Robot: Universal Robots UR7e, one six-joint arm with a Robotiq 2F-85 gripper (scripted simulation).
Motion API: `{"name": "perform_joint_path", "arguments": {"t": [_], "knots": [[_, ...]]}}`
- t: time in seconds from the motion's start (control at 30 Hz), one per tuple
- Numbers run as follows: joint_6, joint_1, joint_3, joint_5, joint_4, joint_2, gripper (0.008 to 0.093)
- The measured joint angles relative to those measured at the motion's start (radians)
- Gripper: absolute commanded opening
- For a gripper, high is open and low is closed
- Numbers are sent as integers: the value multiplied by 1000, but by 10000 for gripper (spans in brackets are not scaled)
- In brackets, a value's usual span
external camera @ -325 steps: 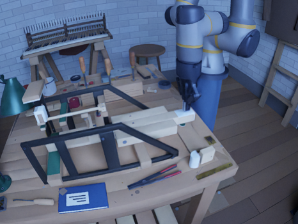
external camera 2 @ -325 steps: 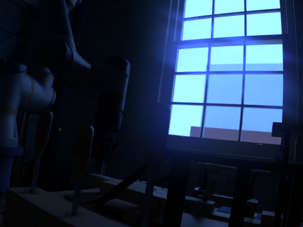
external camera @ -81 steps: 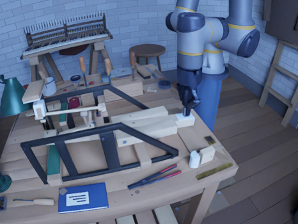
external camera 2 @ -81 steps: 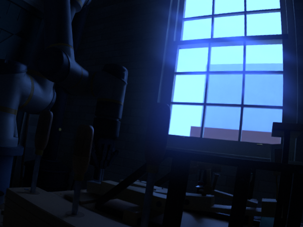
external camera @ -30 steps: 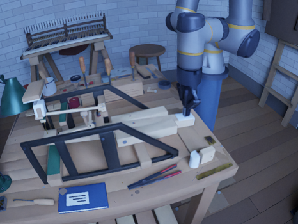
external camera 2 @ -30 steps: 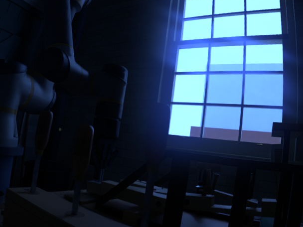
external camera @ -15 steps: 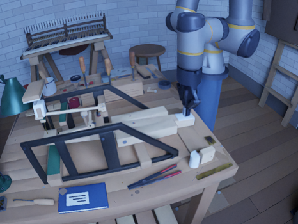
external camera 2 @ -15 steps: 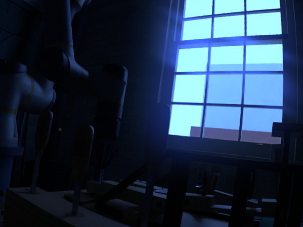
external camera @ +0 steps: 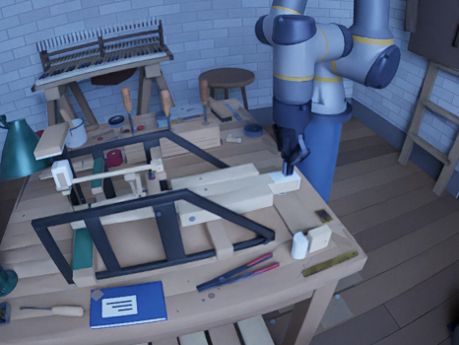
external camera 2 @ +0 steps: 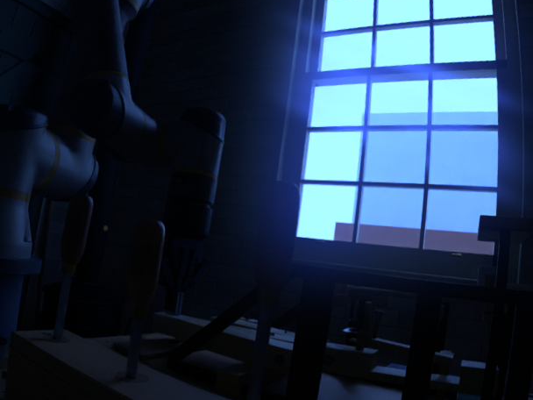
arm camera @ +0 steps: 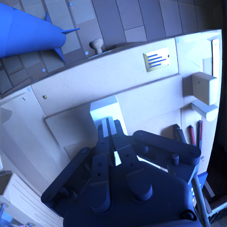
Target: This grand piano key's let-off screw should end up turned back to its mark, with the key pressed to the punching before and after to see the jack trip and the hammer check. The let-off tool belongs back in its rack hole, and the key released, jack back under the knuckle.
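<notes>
The piano key [external camera: 231, 189] is a long pale wooden lever on the bench, running from the action model at the left to its white front end [external camera: 284, 181] at the right. The hammer assembly [external camera: 106, 175] sits at the left inside a dark frame [external camera: 147, 217]. Three wooden-handled tools [external camera: 166, 106] stand upright in a rack block [external camera: 189, 133] at the back of the bench. My gripper [external camera: 289, 167] [arm camera: 108, 125] points straight down with its tips on the key's white front end [arm camera: 104, 110]. It is closed and holds nothing.
The bench's right edge [external camera: 340, 222] lies close to the key front, with the robot's blue pedestal [external camera: 320, 148] behind it. A small white cylinder [external camera: 299, 245] and wooden block [external camera: 320, 238] stand near the front corner. Red-handled pliers [external camera: 239, 272] and a blue book [external camera: 128, 304] lie along the front.
</notes>
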Motion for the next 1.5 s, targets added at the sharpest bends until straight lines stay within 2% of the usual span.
{"name": "perform_joint_path", "arguments": {"t": [1.03, 1.5], "knots": [[0, 0, -49, 0, 252, -201, 80], [0, 0, -73, 0, 338, -263, 80]]}}
